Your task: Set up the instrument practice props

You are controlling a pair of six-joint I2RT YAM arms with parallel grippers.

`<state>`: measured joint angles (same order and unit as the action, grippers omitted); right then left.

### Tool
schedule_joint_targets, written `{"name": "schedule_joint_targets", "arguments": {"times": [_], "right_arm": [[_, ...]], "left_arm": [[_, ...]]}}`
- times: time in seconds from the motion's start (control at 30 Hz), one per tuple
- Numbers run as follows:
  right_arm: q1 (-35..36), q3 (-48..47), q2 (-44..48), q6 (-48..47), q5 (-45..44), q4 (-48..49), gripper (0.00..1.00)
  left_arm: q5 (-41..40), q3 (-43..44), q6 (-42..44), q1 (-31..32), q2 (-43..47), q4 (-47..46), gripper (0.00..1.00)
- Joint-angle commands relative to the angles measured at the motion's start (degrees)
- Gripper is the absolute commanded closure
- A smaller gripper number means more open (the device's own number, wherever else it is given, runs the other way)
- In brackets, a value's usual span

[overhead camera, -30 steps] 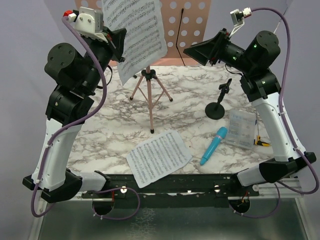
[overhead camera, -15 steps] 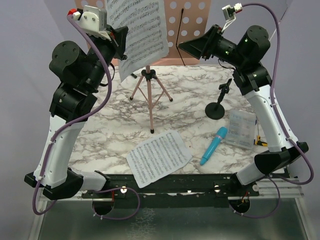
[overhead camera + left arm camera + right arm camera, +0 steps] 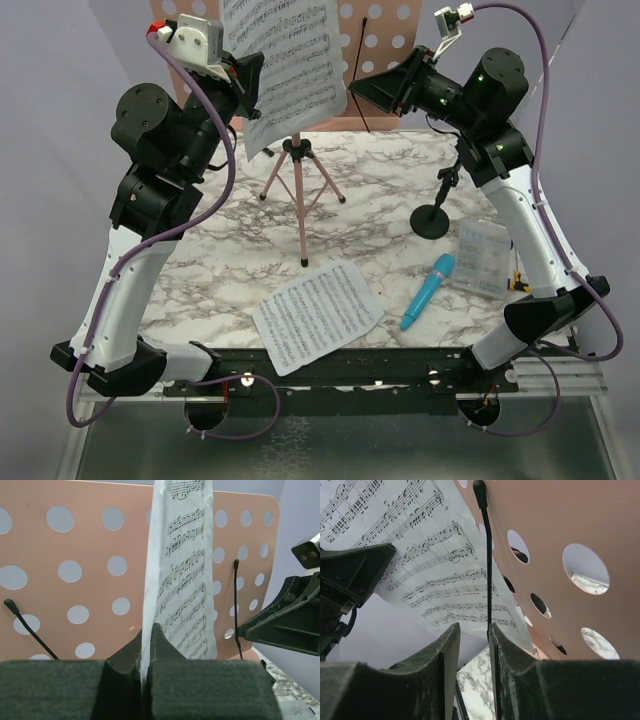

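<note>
Left wrist view: the left pincer pinches a music page upright before the pink stand, while the right pincer, barely parted, brackets the stand's black wire.

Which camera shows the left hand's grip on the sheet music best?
Left wrist: the sheet-music page stands edge-on, pinched in the left hand. Top external shows its printed face before the pink music stand. Right wrist shows only part of the page.

Arms: white lower links, black joints, purple cables, green LEDs.
</note>
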<state>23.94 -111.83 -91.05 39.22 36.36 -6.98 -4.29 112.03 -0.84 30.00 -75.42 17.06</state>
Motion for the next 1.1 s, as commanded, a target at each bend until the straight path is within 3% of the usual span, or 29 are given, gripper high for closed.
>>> {"name": "schedule_joint_targets", "arguments": {"times": [0.0, 0.5, 0.83, 1.07], "right_arm": [[0.66, -1.98, -1.14, 0.13, -2.98, 0.66, 0.67], [1.35, -2.41, -1.34, -2.09, -8.71, -1.26, 0.52], [2.32, -4.73, -3.59, -1.52, -7.92, -1.17, 0.71], [2.49, -4.64, -3.34, -2.15, -7.91, -1.18, 0.91]], "left_arm": [[1.86, -0.40, 0.58, -0.29, 1.15, -2.34, 1.00], [3.33, -0.38, 0.58, -0.27, 1.17, -3.69, 1.00], [4.27, -0.38, 2.06, -0.29, 0.82, -4.48, 1.00], [4.28, -0.15, 2.00, -0.29, 0.46, -4.85, 1.00]]}}
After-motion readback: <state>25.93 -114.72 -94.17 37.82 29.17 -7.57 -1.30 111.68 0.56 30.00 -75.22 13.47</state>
